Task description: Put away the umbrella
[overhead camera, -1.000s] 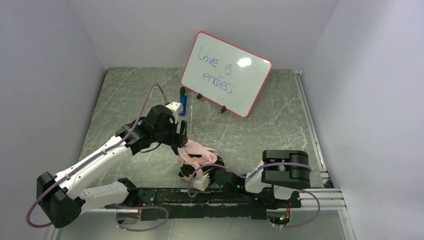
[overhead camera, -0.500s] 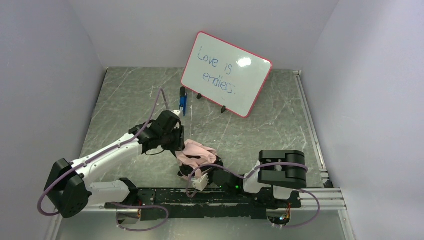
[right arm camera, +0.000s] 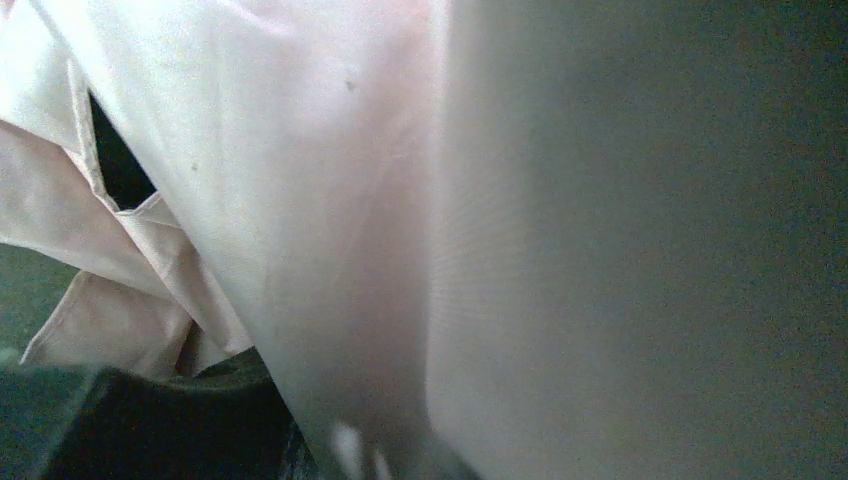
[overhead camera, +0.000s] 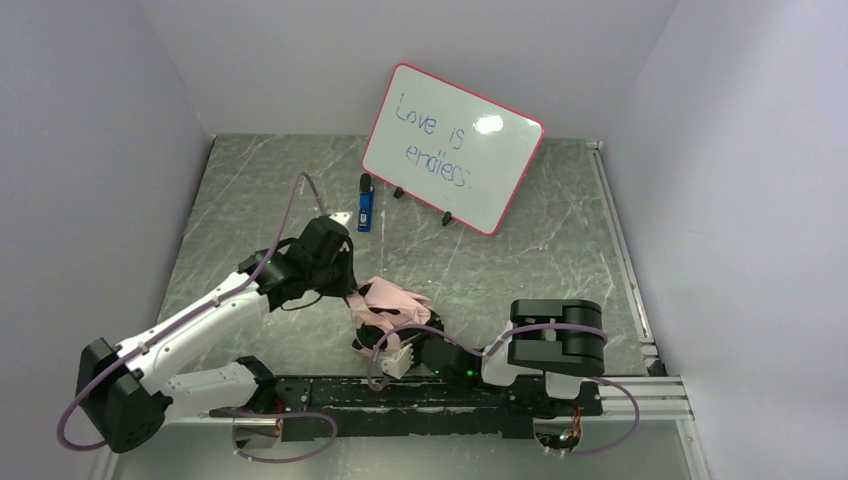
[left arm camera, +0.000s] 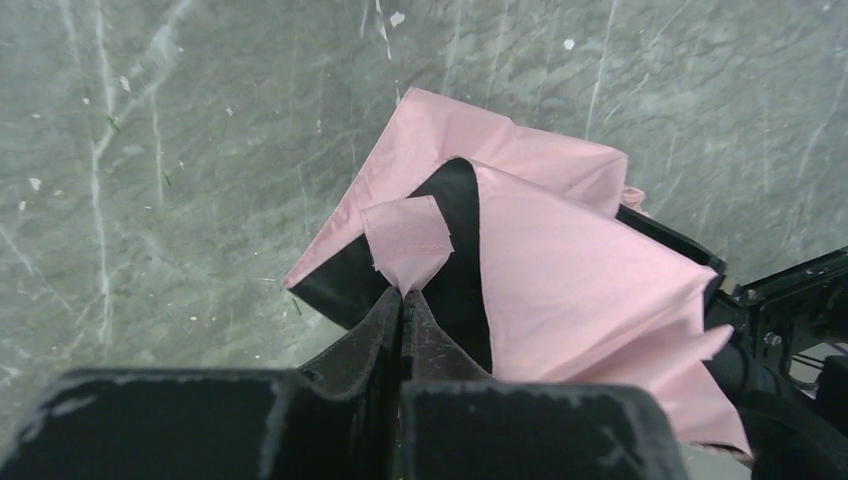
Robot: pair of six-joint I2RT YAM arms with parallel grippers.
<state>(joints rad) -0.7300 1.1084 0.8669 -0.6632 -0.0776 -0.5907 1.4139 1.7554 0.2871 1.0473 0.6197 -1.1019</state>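
The pale pink umbrella (overhead camera: 395,300) lies folded and bunched on the grey table, just ahead of the arm bases. My left gripper (overhead camera: 350,298) is at its left edge. In the left wrist view the left gripper (left arm camera: 402,292) is shut on a small pink strap tab (left arm camera: 405,240) of the umbrella (left arm camera: 580,270), whose black lining shows around the tab. My right gripper (overhead camera: 378,345) grips the umbrella's near end from the right. Pink fabric (right arm camera: 250,150) fills the right wrist view and hides those fingertips.
A red-framed whiteboard (overhead camera: 452,148) with blue writing leans at the back. A blue marker (overhead camera: 366,207) lies just left of it on the table. Grey walls close in the left, right and back. The black base rail (overhead camera: 450,393) runs along the near edge.
My left gripper has come down to the umbrella's left edge and closed from open onto the pink strap tab. The right arm and the umbrella have edged slightly left.
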